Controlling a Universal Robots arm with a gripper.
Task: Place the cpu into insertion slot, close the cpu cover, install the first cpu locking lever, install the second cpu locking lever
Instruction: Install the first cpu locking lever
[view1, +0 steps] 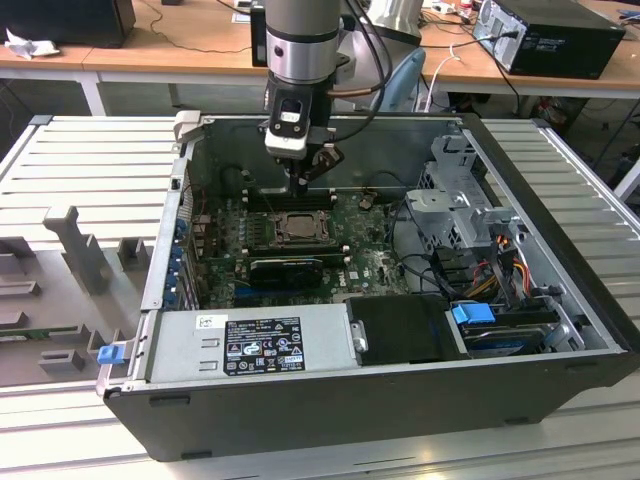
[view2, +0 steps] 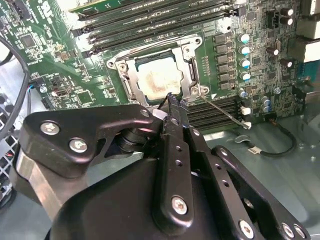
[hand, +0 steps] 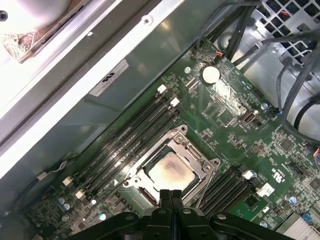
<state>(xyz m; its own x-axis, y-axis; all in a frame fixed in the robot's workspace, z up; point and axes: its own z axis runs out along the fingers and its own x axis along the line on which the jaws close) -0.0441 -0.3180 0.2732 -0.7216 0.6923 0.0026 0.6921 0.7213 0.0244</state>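
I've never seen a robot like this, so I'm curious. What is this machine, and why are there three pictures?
It is a robot arm with a gripper, a kind of two-fingered hand. The exterior view comes from a camera standing off the arm; it sees the open computer case. Both wrist views come from cameras riding on the arm, looking down past the gripper. Inside lies a green circuit board. The square silvery chip is the cpu, and the cpu cover, a metal frame, lies over its edges. The fingers are pressed together right by the chip.
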